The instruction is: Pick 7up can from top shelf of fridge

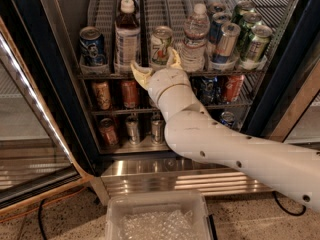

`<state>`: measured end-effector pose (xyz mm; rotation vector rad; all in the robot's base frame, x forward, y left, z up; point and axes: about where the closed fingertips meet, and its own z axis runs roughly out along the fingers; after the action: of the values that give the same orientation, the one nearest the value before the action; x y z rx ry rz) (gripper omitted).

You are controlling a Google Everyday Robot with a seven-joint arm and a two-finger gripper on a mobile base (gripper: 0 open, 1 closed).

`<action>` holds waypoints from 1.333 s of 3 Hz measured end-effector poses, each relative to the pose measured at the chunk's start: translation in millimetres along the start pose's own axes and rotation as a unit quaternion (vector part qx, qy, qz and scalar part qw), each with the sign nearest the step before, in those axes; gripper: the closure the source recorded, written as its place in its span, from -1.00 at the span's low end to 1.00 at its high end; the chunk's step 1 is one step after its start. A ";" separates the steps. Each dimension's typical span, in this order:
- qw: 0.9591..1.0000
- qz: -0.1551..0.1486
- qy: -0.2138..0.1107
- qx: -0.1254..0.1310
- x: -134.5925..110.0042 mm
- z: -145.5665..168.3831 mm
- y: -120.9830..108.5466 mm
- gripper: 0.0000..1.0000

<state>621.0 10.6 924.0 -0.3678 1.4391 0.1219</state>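
The 7up can [161,44], whitish-silver with green lettering, stands upright at the front of the top shelf [100,14], a grey wire rack inside the fridge [24,54]. My gripper [156,65] is open just below and in front of the can. One cream finger [138,70] is to the can's lower left and the other reaches up along its right side. The white arm comes in from the lower right and hides the shelf's front lip under the can.
On the same shelf are a blue can [92,45], a dark-drink bottle [127,36], a water bottle [195,39] and several green and silver cans [250,34]. Lower racks hold red and silver cans [130,94]. A clear bin [160,219] sits on the floor below; the glass door [30,134] is open on the left.
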 end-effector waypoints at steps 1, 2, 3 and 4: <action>1.000 0.005 -0.002 0.006 0.8 -0.4 0.0 -0.36; 1.000 0.007 -0.003 0.018 1.9 1.1 -5.0 -0.36; 0.999 0.007 -0.007 0.033 0.7 6.1 -12.0 -0.36; 0.999 0.006 -0.011 0.043 -1.1 13.7 -17.7 -0.36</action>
<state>639.1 -1.4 929.3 -0.2872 1.4196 0.0733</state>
